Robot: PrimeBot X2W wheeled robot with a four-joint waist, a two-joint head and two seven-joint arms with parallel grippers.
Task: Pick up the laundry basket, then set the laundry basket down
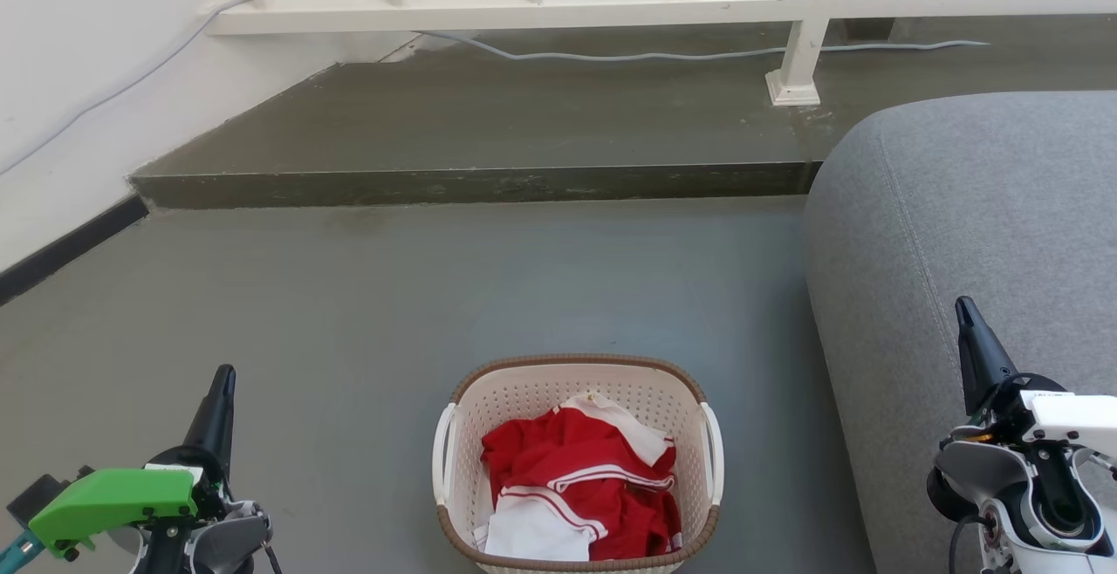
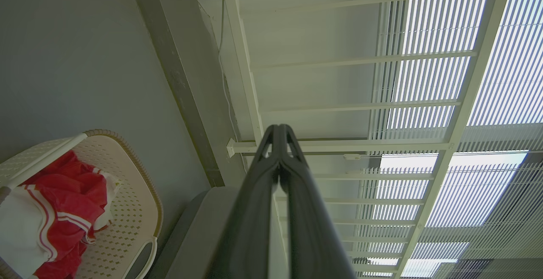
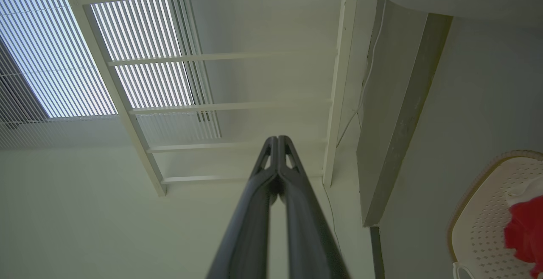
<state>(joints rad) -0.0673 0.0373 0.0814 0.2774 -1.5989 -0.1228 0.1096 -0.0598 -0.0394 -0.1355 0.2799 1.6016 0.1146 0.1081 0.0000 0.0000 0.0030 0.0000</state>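
While left gripper and right gripper sit pressed together, empty, laundry basket at 6 o'clock holds red-white clothes.

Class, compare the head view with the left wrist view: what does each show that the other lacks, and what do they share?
Head view's own: the right gripper with its long dark fingers, and the bright green plastic cover on the left arm. Left wrist view's own: bright slatted window panels behind the railing. Shared: the cream-white perforated plastic laundry basket with its brown woven-look rim, the red and white clothes inside it, the grey fabric sofa, the white railing, and the shut left gripper.
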